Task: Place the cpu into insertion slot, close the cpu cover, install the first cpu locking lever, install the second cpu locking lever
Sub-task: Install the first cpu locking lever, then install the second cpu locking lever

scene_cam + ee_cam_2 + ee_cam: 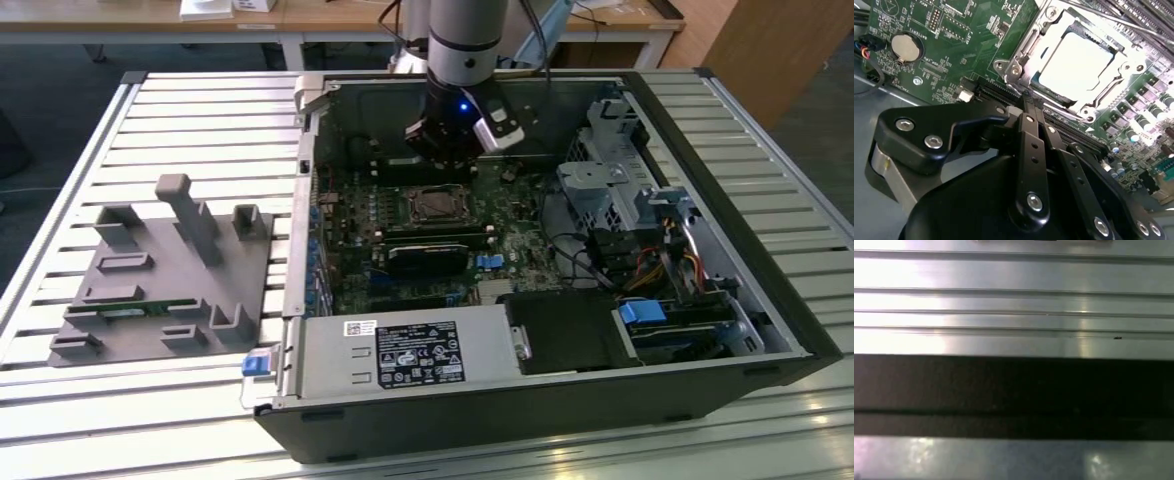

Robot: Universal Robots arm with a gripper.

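With the cpu seated under the cpu cover at upper right of the second wrist view, the tool, fingers pressed together, risks scraping adjacent board components if lowered off-target.

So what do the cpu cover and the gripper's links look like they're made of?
The cpu cover looks like bare stamped metal, silvery and shiny, catching bright glare around the cpu. The gripper links look matte black, perhaps coated metal, joined by silver screws.
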